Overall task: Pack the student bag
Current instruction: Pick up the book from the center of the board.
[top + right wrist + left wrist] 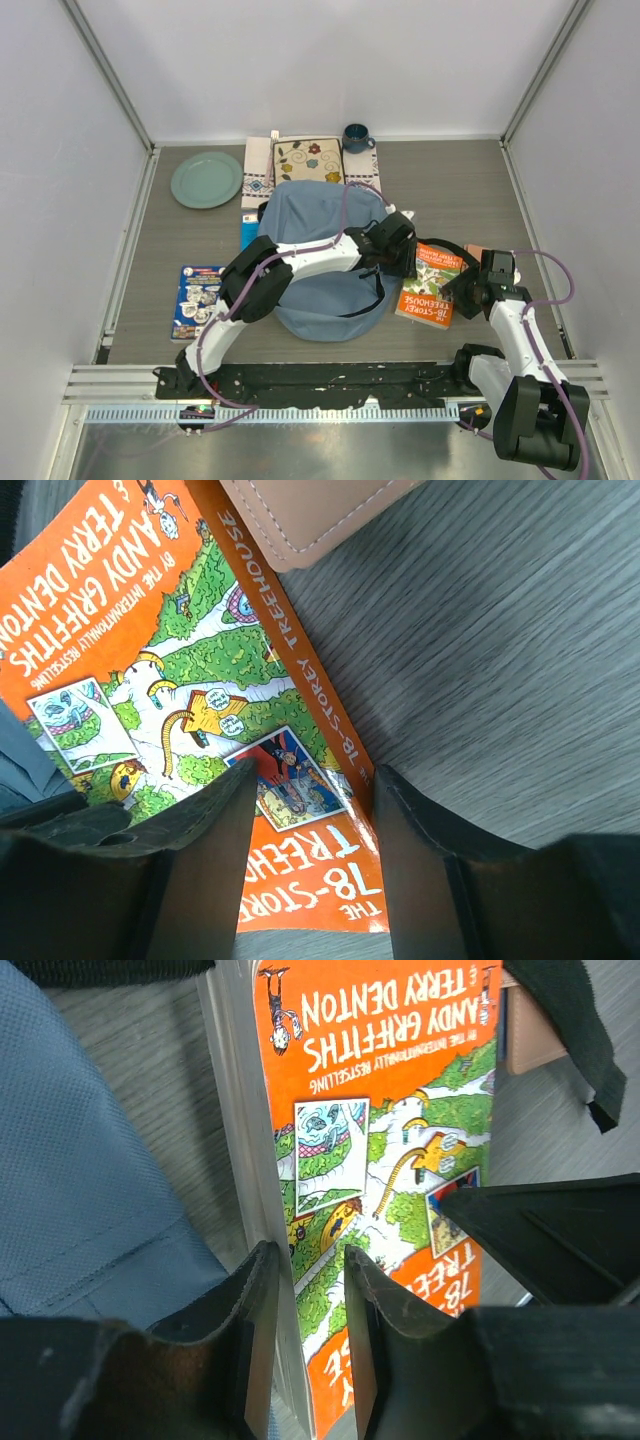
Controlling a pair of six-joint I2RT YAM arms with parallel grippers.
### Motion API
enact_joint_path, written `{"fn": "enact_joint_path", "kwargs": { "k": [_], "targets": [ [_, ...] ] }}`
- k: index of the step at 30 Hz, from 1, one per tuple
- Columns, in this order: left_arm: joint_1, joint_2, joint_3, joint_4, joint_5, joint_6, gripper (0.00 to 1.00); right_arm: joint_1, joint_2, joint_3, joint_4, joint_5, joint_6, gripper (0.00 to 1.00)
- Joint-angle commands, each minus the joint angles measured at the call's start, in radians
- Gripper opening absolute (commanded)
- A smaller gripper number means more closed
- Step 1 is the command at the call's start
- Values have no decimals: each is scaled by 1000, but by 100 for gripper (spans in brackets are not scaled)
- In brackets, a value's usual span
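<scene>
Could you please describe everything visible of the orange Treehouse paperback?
The 78-Storey Treehouse paperback by Andy Griffiths and Terry Denton is closed, front cover up: glossy orange with a green cartoon treehouse scene, orange spine, pale page edges. It lies on the grey wood-look table, right of the blue backpack. A tan stitched pouch overlaps its spine-side top corner. The left end effector straddles its page edge, the right end effector its spine; a grip cannot be confirmed.

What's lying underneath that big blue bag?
A small blue item pokes out from under the left edge of the student bag. Whatever else lies beneath is covered by the fabric.
</scene>
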Motion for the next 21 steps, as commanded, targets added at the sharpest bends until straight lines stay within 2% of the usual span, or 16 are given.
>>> {"fn": "enact_joint_path", "kwargs": {
  "k": [1,5,7,10,14,17,18,20,21],
  "targets": [
    [-38,-96,13,142,122,-22,33,8,-2,-13,69,-114,6,49],
    [-36,-82,10,167,151,-38,34,8,2,-16,73,-121,1,49],
    [-38,-75,-2,183,172,-52,36,7,2,-16,73,-124,1,49],
    [-38,-53,-10,197,181,-81,46,8,2,-16,75,-128,-2,49],
    [-38,-26,-3,141,162,-88,48,7,2,-13,75,-126,-5,49],
    [-36,-22,-5,107,134,-85,37,8,-1,-12,72,-124,-3,49],
    [-36,-22,-5,101,128,-84,29,7,-1,-10,72,-126,-5,49],
    [-36,-22,1,82,117,-72,19,8,-4,-7,70,-126,-7,49],
    [-35,-18,6,73,114,-67,7,8,-8,0,69,-128,-13,50]
  ]
}}
